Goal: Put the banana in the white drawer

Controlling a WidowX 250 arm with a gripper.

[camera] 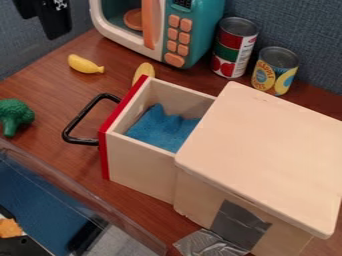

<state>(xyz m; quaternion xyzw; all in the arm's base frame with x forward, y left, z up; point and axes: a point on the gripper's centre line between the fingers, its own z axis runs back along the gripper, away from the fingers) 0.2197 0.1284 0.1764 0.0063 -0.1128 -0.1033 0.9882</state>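
Note:
The black gripper (55,20) hangs at the top left corner, above and to the left of the yellow banana (84,64), apart from it. The banana lies on the brown table, left of the teal microwave's front. The whitish drawer (141,167) stands pulled out of its box, with its red front and black handle facing left. A crumpled blue cloth (163,129) lies inside it.
Another yellow piece (143,71) lies partly hidden behind the drawer front. The toy microwave (194,35) and two cans (234,47) stand at the back. Green broccoli (13,116) sits at the left edge, and a clear-walled bin (80,192) at the lower left.

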